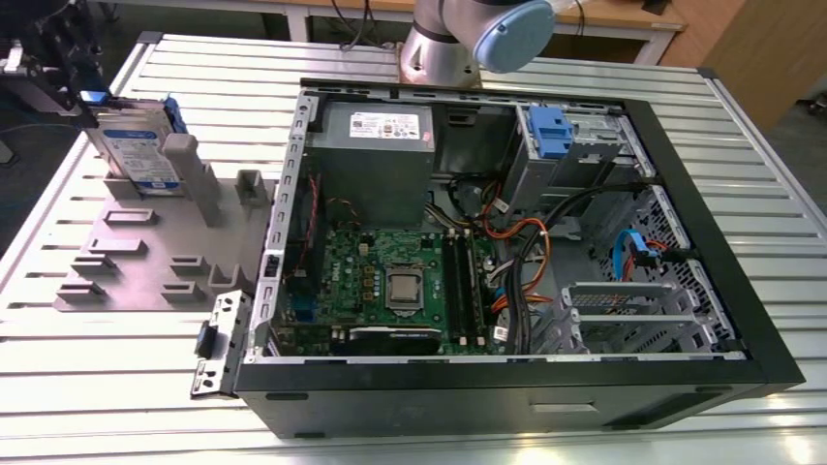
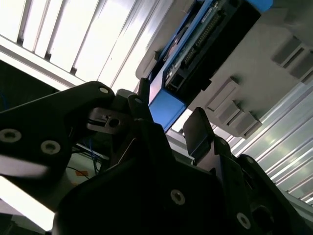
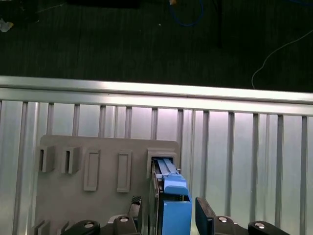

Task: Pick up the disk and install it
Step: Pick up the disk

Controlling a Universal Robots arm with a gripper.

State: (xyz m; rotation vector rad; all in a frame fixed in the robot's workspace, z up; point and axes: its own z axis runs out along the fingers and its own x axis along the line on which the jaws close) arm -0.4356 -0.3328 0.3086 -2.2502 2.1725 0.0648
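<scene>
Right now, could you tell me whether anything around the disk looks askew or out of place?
Nothing stands out. The disk stands on edge in its slot on the grey fixture, and the open gripper straddles its blue carrier tab.

The arm [image 1: 437,48] was a smooth, round, silver-grey metal tube, with a pale blue circular joint cap [image 1: 513,32] set on its side. The gripper [image 2: 168,117] was matte black throughout, built of broad, flat linkage plates with rounded ends, stacked and hinged over one another. Small round silver screw heads [image 2: 51,146] dotted the plates, some sunk in shallow recesses. The jaws were slim black bars, one ending in a squared, slightly glossy pad [image 2: 195,129]. In the first wrist view the same black links carried bright pivot screws [image 3: 222,221]
</scene>
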